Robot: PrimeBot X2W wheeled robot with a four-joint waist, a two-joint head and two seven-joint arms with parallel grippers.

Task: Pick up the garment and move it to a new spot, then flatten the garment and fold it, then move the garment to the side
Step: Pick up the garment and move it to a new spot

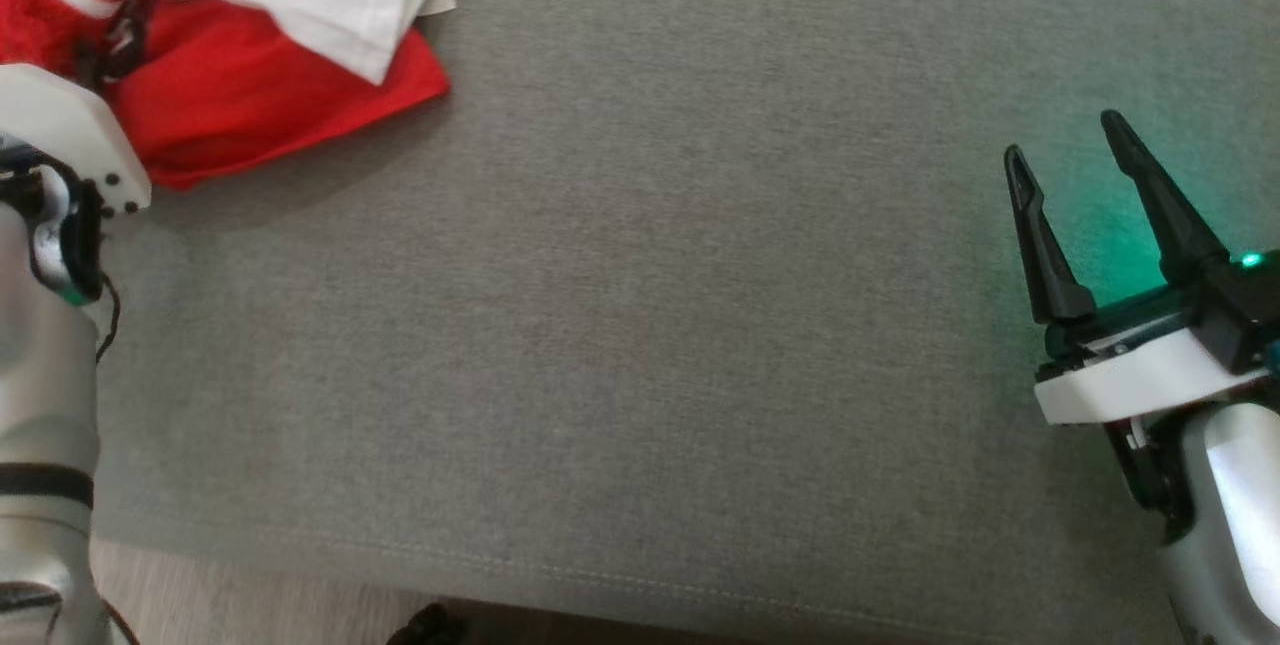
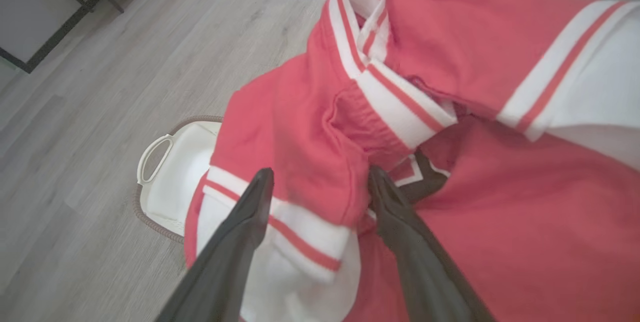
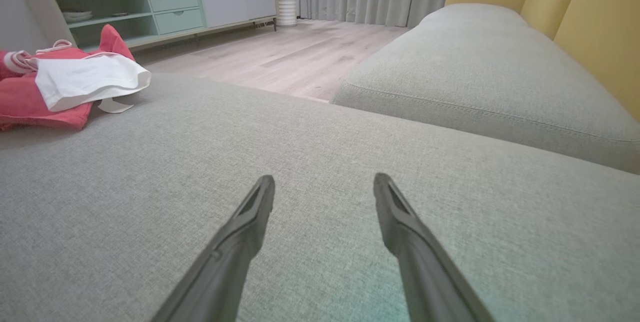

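Observation:
The garment [image 1: 260, 75] is red with white sleeves and red-and-white striped trim, lying crumpled at the far left corner of the grey cushion [image 1: 640, 325]. In the left wrist view my left gripper [image 2: 320, 182] hangs open just above the garment [image 2: 475, 202], its fingers straddling a red fold near a striped cuff. In the head view the left wrist housing covers part of the red cloth. My right gripper [image 1: 1065, 140] is open over bare cushion at the right, far from the garment [image 3: 65, 82], with nothing between its fingers [image 3: 260, 202].
A white basket [image 2: 170, 177] stands on the wooden floor beyond the cushion's left edge. A second grey cushion [image 3: 480, 77] and yellow backrests [image 3: 590, 27] lie past the right gripper. A low cabinet [image 3: 160, 10] lines the far wall.

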